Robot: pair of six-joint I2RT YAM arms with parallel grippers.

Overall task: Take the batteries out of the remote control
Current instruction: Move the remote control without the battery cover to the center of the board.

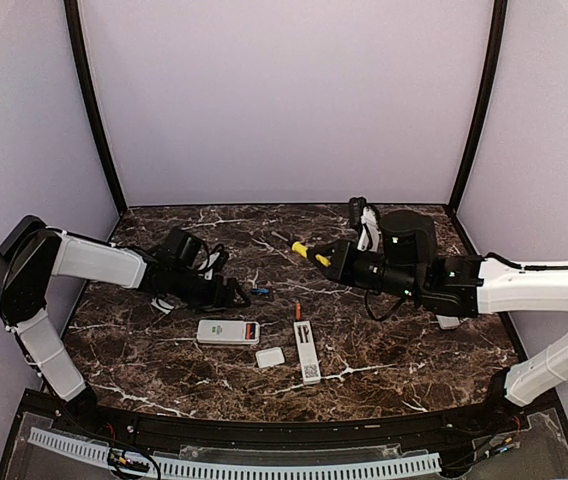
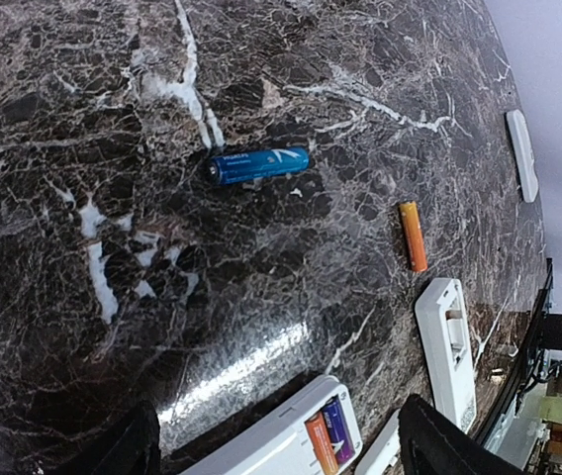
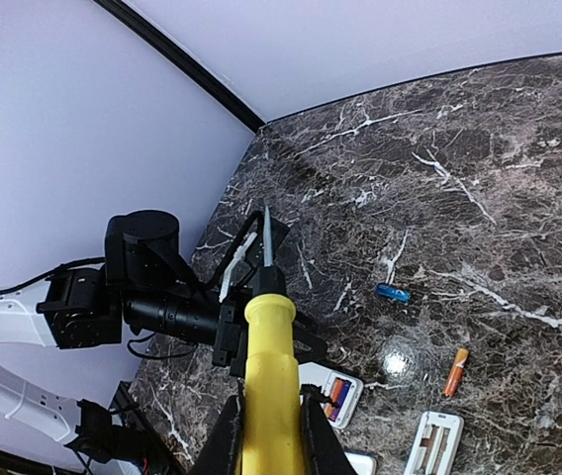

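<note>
The loaded remote (image 1: 226, 332) lies face down on the marble table (image 1: 394, 355), its bay uncovered; 2 cells (image 2: 326, 432), 1 orange and 1 purplish, sit side by side at its right end. On the far side of this remote the left gripper (image 1: 232, 292) hangs with its jaws spread wide and nothing between them; the blue battery (image 1: 260, 292) lies loose just beside its tip. The orange battery (image 1: 297, 312) lies beyond the remote's right end. To the remote's right are the small white cover (image 1: 270, 357), then the empty remote (image 1: 307, 355). Well beyond and right of it, the right gripper (image 3: 271, 440) clamps the yellow-handled tool (image 3: 269, 376).
</note>
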